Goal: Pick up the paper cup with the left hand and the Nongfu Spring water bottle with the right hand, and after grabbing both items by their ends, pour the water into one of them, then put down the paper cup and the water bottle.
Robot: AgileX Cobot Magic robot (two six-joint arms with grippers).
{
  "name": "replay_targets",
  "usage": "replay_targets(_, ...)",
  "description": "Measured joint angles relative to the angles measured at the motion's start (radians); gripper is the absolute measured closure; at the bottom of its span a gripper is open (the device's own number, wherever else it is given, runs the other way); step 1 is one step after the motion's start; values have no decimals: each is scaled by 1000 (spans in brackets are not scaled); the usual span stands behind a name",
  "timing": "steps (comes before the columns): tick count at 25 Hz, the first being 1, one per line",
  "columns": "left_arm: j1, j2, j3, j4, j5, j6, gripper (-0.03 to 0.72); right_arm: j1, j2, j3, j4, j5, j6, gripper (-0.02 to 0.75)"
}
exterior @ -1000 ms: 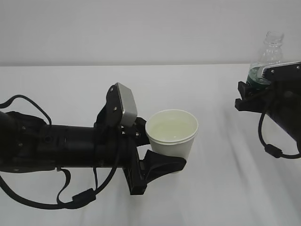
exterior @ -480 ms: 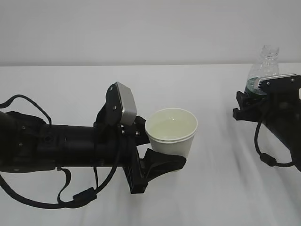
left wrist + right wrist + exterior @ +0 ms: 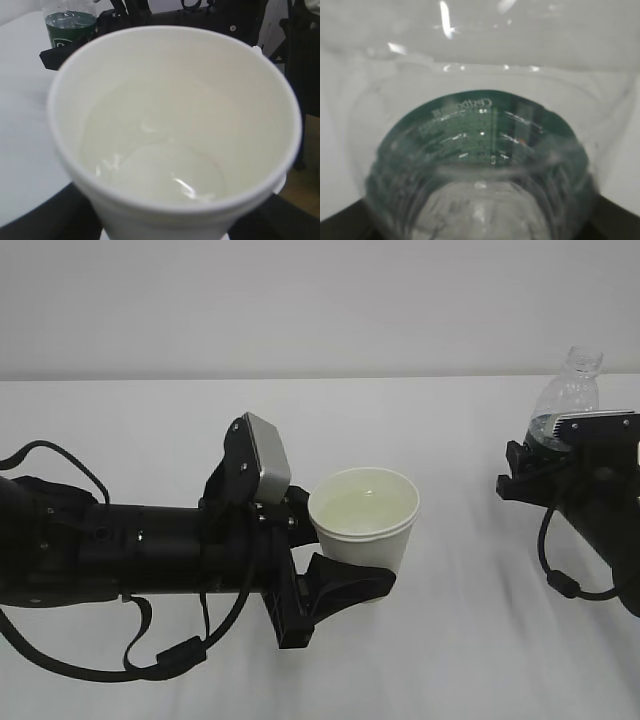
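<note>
Since a second ago the right hand [image 3: 545,465] has carried the C'estbon water bottle [image 3: 570,395] lower at the far right of the exterior view, while the left hand [image 3: 330,555] has kept the paper cup [image 3: 363,523] where it was. In that view the cup stands upright near the middle of the white desk [image 3: 450,640], the left hand's black fingers [image 3: 345,585] closed around its lower wall; pale water [image 3: 362,508] shows inside. The bottle is upright and capless, its lower part hidden behind the right hand, which grips it.

From the left wrist, the paper cup fills the frame, clear water [image 3: 155,160] lying in its bottom, and the bottle's green label [image 3: 70,25] appears at the upper left beyond the rim.

From the right wrist, the clear bottle [image 3: 480,150] sits right against the lens, its dark green label [image 3: 470,125] seen through the plastic; the fingers themselves are barely visible at the lower corners.
</note>
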Motion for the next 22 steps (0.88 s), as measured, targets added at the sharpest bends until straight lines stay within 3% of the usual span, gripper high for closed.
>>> replay_targets(22,0,0,0,-4,0,0,216,0,85,0,18,-14,20,246)
